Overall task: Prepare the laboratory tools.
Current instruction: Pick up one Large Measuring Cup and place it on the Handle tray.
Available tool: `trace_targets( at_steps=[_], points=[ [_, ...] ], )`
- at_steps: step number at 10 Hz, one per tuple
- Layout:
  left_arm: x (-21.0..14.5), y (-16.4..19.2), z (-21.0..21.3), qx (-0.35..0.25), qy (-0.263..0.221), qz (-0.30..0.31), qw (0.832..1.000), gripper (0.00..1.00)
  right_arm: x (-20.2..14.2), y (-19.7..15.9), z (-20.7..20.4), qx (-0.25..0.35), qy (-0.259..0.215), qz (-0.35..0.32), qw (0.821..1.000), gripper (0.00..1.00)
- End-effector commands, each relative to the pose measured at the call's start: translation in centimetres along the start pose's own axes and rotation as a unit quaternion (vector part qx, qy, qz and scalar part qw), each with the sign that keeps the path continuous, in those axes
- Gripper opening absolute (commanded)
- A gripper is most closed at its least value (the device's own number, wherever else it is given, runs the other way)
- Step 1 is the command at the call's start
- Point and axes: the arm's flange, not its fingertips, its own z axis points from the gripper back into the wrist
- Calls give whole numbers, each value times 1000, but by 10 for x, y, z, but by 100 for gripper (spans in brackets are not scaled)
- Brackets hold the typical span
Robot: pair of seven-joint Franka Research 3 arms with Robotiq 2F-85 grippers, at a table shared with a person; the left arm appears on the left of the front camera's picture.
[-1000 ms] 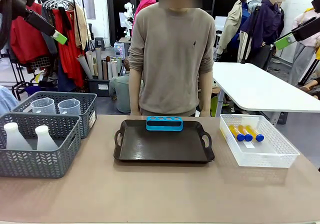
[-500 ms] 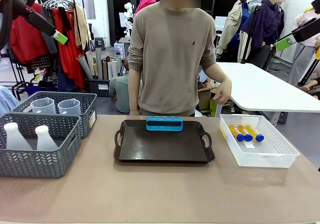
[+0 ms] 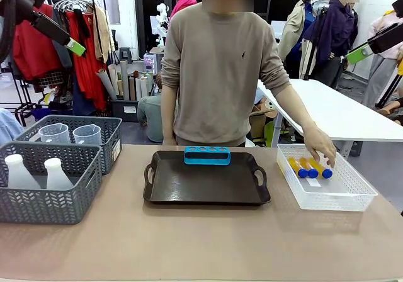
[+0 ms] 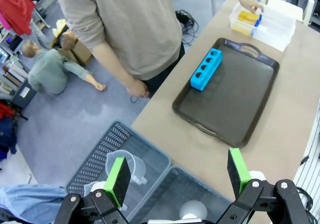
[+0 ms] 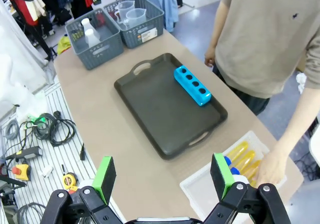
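Note:
A blue four-hole rack stands empty at the far edge of the black tray. Three orange blue-capped tubes lie in a clear bin, and the person's hand rests on them. Two clear beakers and two white flasks sit in grey baskets at the left. My left gripper hangs open high above the baskets. My right gripper is open too, high over the table's right side.
The front grey basket holds the flasks and the rear one the beakers. Bare tabletop runs along the near edge. The person stands at the far side, behind the tray. A white table stands behind at the right.
The person's arm has swung out from their side and down into the clear bin, and the hand now rests on the tubes. Neither arm has moved.

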Motion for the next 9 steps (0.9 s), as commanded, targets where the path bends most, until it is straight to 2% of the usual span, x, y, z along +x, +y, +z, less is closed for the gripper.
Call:
trace_targets(
  at_steps=[1, 4, 5, 7, 8, 9],
  points=[
    [0, 1, 2, 2, -5, -3, 1000, 100, 2, 0, 0, 6, -9, 5, 1000, 100],
    [0, 0, 0, 0, 0, 0, 1000, 100, 2, 0, 0, 6, -9, 5, 1000, 100],
    [5, 7, -1, -24, 45, 5, 999, 100, 2, 0, 0, 6, -9, 5, 1000, 100],
    [7, 22, -10, -13, 119, 40, 992, 100, 2, 0, 0, 6, -9, 5, 1000, 100],
    [11, 26, -12, -34, 155, 64, 985, 100, 2, 0, 0, 6, -9, 5, 1000, 100],
    [17, 32, -12, -24, 199, 89, 976, 100, 2, 0, 0, 6, -9, 5, 1000, 100]
  ],
)
